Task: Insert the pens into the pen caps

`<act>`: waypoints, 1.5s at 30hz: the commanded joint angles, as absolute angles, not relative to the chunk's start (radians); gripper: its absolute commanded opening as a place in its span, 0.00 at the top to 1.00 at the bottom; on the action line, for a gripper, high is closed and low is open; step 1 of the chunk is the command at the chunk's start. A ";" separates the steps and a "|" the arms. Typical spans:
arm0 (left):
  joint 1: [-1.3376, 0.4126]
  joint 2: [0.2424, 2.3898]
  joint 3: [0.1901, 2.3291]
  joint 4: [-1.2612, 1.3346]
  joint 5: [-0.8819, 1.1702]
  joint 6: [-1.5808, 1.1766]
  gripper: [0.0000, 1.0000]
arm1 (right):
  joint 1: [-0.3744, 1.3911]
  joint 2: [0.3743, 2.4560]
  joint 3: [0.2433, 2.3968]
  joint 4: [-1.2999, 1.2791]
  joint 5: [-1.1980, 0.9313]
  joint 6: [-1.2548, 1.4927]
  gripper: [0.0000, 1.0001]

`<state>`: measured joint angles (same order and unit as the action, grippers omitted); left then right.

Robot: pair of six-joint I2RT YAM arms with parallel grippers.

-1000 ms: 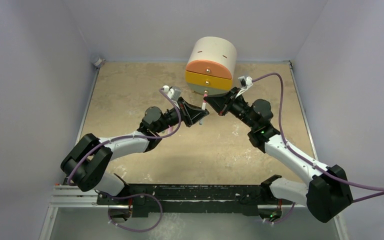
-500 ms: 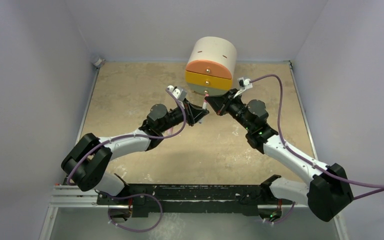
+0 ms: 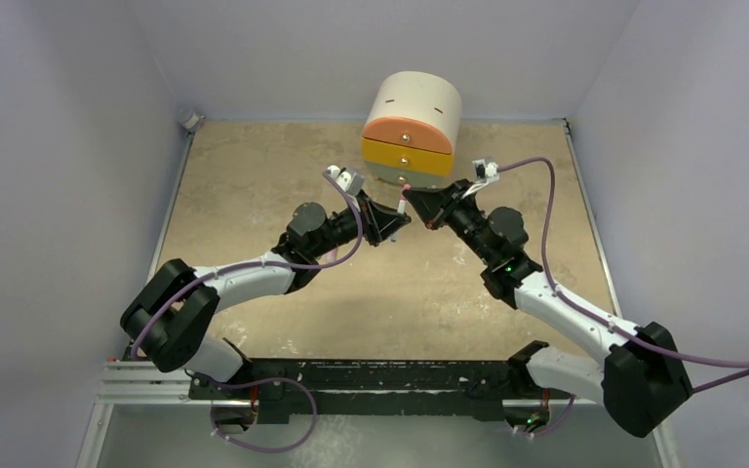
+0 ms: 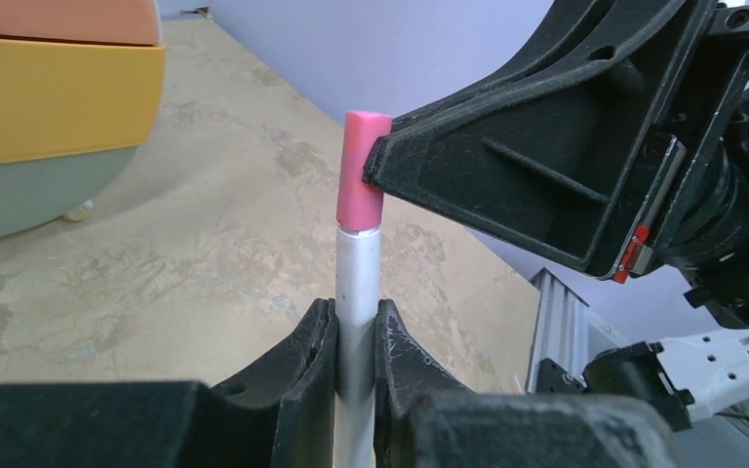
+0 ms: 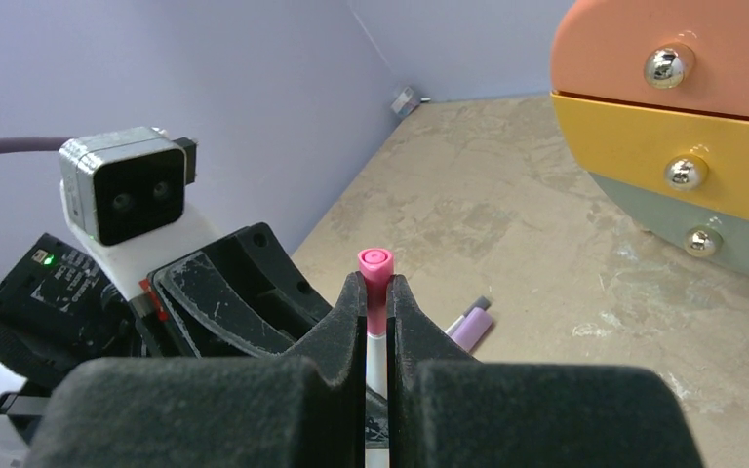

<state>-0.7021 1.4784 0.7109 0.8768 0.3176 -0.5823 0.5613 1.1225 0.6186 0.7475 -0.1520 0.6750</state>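
Mid-frame, the left gripper point(image 4: 356, 314) clamped the pen point(image 4: 359, 261); the right gripper point(image 5: 375, 291) pinched the pink cap point(image 5: 375, 259) topping it.

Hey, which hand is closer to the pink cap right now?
Right. The right hand is clamped directly on the pink cap, pinching it from both sides. The left hand grips the white barrel just below the cap, not touching it.

A grey pen point(image 4: 359, 283), clamped by left fingers point(image 4: 304, 366) (pink cap point(image 4: 363, 171) atop).
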 commanded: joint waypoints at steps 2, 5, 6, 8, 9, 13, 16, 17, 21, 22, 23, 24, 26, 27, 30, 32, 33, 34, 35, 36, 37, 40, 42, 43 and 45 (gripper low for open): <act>-0.653 1.438 0.821 1.161 0.220 -0.685 1.00 | 0.615 1.067 0.522 0.697 -0.376 0.641 1.00; -0.643 1.405 0.807 1.159 0.231 -0.699 1.00 | 0.615 1.047 0.508 0.688 -0.420 0.622 1.00; -0.639 1.391 0.802 1.152 0.230 -0.699 1.00 | 0.615 1.043 0.508 0.689 -0.423 0.615 1.00; -0.637 1.377 0.800 1.127 0.224 -0.682 1.00 | 0.615 1.043 0.519 0.685 -0.427 0.602 1.00; -0.637 1.373 0.802 1.115 0.226 -0.670 1.00 | 0.614 1.047 0.528 0.687 -0.432 0.593 1.00; -0.637 1.376 0.801 1.116 0.247 -0.654 1.00 | 0.615 1.036 0.554 0.676 -0.430 0.591 1.00; -0.637 1.372 0.795 1.124 0.262 -0.649 1.00 | 0.615 1.012 0.574 0.639 -0.413 0.572 1.00; -0.637 1.369 0.795 1.120 0.263 -0.645 1.00 | 0.615 1.004 0.579 0.622 -0.406 0.564 1.00; -0.637 1.361 0.801 1.088 0.297 -0.619 1.00 | 0.614 0.981 0.578 0.611 -0.394 0.560 1.00; -0.637 1.358 0.803 1.081 0.310 -0.612 1.00 | 0.614 0.968 0.578 0.611 -0.379 0.549 1.00; -0.637 1.353 0.803 1.070 0.321 -0.604 1.00 | 0.614 0.951 0.583 0.608 -0.361 0.540 1.00; -0.637 1.347 0.804 1.054 0.340 -0.594 1.00 | 0.613 0.928 0.595 0.589 -0.338 0.511 1.00; -0.637 1.329 0.800 1.018 0.362 -0.573 1.00 | 0.611 0.900 0.636 0.537 -0.275 0.459 1.00; -0.636 1.321 0.799 0.998 0.381 -0.562 1.00 | 0.607 0.894 0.664 0.512 -0.254 0.431 0.93; -0.637 1.292 0.790 0.935 0.429 -0.527 1.00 | 0.587 0.907 0.760 0.441 -0.232 0.361 0.76; -0.637 1.269 0.781 0.903 0.449 -0.508 1.00 | 0.554 0.931 0.836 0.406 -0.264 0.338 0.67; -0.637 1.258 0.779 0.881 0.460 -0.498 1.00 | 0.531 0.937 0.851 0.412 -0.289 0.340 0.64; -0.637 1.245 0.779 0.861 0.469 -0.486 1.00 | 0.505 0.942 0.862 0.427 -0.323 0.350 0.62; -0.637 1.235 0.779 0.839 0.475 -0.476 1.00 | 0.471 0.945 0.868 0.446 -0.365 0.366 0.59; -0.637 1.227 0.782 0.823 0.482 -0.467 1.00 | 0.437 0.947 0.870 0.472 -0.415 0.390 0.58; -0.635 1.224 0.784 0.812 0.493 -0.462 1.00 | 0.401 0.947 0.866 0.503 -0.454 0.418 0.56; -0.634 1.227 0.802 0.799 0.563 -0.462 1.00 | 0.357 0.943 0.842 0.634 -0.555 0.477 0.52; -0.635 1.238 0.817 0.803 0.610 -0.470 1.00 | 0.356 0.968 0.855 0.693 -0.662 0.486 0.44; -0.635 1.243 0.821 0.808 0.631 -0.473 1.00 | 0.356 0.982 0.861 0.728 -0.718 0.498 0.40; -0.635 1.248 0.825 0.814 0.662 -0.478 1.00 | 0.356 1.000 0.859 0.829 -0.796 0.547 0.35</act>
<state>-0.6353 1.2446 0.7757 0.7956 0.5488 -0.4927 0.3531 0.9730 0.8379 0.5922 -0.5556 0.4660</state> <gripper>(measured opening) 0.118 0.613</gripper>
